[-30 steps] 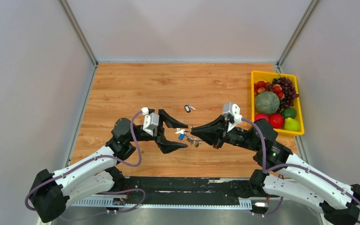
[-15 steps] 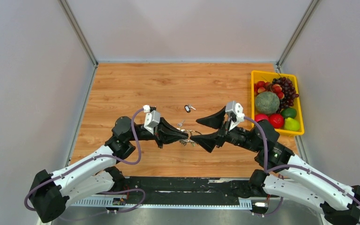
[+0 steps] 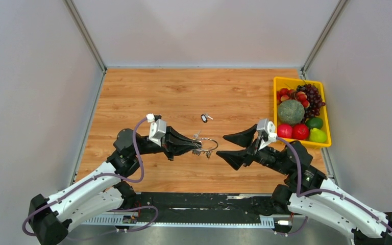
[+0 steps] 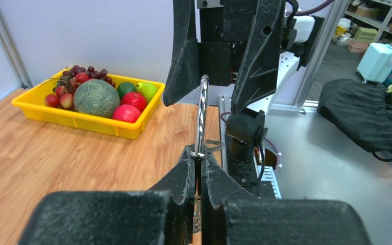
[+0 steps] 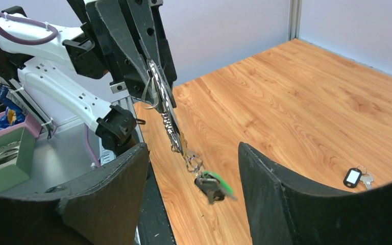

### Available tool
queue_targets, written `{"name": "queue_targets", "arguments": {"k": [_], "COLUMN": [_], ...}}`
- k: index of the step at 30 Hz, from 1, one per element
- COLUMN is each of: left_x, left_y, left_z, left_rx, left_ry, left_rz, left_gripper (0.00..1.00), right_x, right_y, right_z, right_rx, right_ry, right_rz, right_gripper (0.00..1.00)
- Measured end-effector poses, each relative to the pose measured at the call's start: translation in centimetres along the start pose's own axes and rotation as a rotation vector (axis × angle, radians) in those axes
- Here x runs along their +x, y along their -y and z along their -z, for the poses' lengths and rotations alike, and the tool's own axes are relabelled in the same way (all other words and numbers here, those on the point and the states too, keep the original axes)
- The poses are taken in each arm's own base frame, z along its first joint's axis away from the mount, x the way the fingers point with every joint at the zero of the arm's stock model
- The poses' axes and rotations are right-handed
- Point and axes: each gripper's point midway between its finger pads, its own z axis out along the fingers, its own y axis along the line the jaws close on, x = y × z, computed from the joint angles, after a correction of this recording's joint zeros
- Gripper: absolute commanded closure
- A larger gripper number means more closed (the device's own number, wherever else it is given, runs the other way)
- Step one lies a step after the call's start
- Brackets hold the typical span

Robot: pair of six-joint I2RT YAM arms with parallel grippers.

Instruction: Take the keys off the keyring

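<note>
Left gripper (image 3: 199, 148) clenched on keyring (image 3: 211, 144). Keys (image 5: 212, 185) dangle below ring. Right gripper (image 3: 221, 145) jaws released, near ring, not touching. 1 black-tagged key (image 3: 204, 118) on table (image 3: 132, 92).

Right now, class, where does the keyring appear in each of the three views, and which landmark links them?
Top external: keyring at picture centre, jutting from the shut left gripper.
Left wrist: keyring centre, edge-on, rising from the shut jaws.
Right wrist: keyring upper left, keys dangling below.
Shared landmark: the left gripper pinching it.
</note>
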Motion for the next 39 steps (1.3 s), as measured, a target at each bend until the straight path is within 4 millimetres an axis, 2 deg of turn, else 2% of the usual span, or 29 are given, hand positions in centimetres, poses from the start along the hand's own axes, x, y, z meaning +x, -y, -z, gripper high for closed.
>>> {"name": "queue_targets", "arguments": {"k": [6, 9, 10, 13, 14, 15, 16, 17, 18, 19, 23, 26, 32, 39], "left_x": [-0.1, -0.1, -0.1, -0.1, -0.1, 0.0, 0.0, -0.1, -0.2, -0.3, -0.9, -0.9, -0.2, 1.3], "left_y": [0.1, 0.2, 0.2, 0.3, 0.3, 0.3, 0.3, 0.3, 0.2, 0.3, 0.5, 0.8, 1.2, 0.2], "left_z": [0.0, 0.0, 0.0, 0.1, 0.1, 0.1, 0.1, 0.1, 0.1, 0.2, 0.6, 1.6, 3.1, 2.5], "left_rx": [0.002, 0.005, 0.005, 0.008, 0.009, 0.009, 0.007, 0.001, -0.002, -0.002, -0.019, -0.046, -0.082, -0.09], "left_ry": [0.002, 0.001, 0.001, 0.0, 0.0, -0.001, -0.002, 0.0, 0.003, 0.005, 0.028, 0.058, 0.083, 0.045], "left_rz": [0.004, 0.009, 0.012, 0.016, 0.016, 0.017, 0.025, 0.034, 0.027, 0.025, 0.014, -0.011, -0.045, -0.013], "left_gripper": [1.0, 1.0, 1.0, 1.0, 0.93, 0.83, 0.56, 0.45, 0.3, 0.22, 0.16, 0.14, 0.17, 0.21], "right_x": [0.9, 1.4, 1.5, 1.5, 1.5, 1.5, 1.5, 1.5, 1.4, 1.3, 0.2, -1.0, -4.3, -7.1], "right_y": [-0.1, -0.3, -0.4, -0.8, -1.0, -1.1, -1.1, -1.0, -1.1, -1.1, -0.8, -0.5, -0.7, -1.4], "right_z": [-0.5, -1.1, -1.4, -2.2, -2.5, -2.7, -2.9, -3.0, -3.1, -3.2, -3.3, -3.3, -3.3, -3.7], "right_rx": [-0.019, -0.038, -0.045, -0.076, -0.086, -0.093, -0.096, -0.096, -0.098, -0.097, -0.068, -0.039, -0.018, -0.038], "right_ry": [-0.035, -0.059, -0.067, -0.08, -0.084, -0.088, -0.093, -0.094, -0.096, -0.094, -0.066, -0.03, 0.05, 0.113], "right_rz": [0.002, 0.001, 0.0, -0.003, -0.008, -0.01, -0.007, -0.003, -0.01, -0.013, -0.021, -0.023, -0.022, -0.023], "right_gripper": [0.37, 0.46, 0.54, 0.89, 0.98, 1.0, 1.0, 1.0, 1.0, 1.0, 1.0, 1.0, 1.0, 1.0]}}
